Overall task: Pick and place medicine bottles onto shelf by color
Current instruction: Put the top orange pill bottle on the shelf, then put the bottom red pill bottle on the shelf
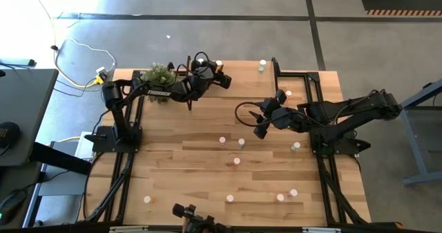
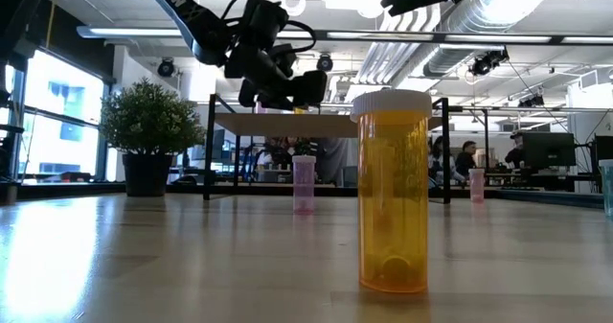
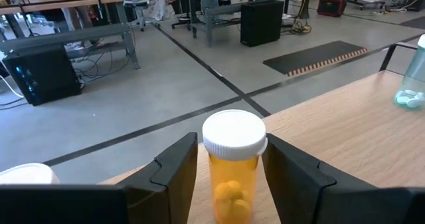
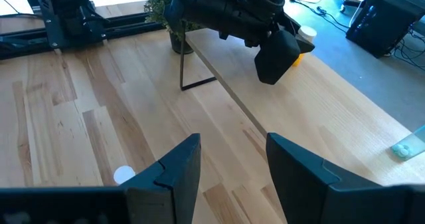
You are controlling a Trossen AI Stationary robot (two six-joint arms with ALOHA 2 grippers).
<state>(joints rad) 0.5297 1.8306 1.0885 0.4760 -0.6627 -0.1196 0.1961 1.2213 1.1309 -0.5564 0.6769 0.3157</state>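
While low view hides it — left wrist view shows orange bottle (image 3: 232, 177) between left fingers (image 3: 292, 174) (gapped).

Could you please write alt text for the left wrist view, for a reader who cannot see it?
An orange medicine bottle with a white cap stands upright on the light-wood shelf, between the left claw's two dark fingers, which sit slightly apart from it. Beyond the shelf edge lies a grey workshop floor.

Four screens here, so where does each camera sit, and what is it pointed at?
High view: above, looking straight down on the table; both arms show.
Low view: at tabletop height, facing the room; orange bottle near, left arm above the shelf.
Left wrist view: on the left arm, past its jaws flanking an orange bottle.
Right wrist view: on the right arm, facing the shelf.
Shared: the right wrist and low views both show the left gripper.
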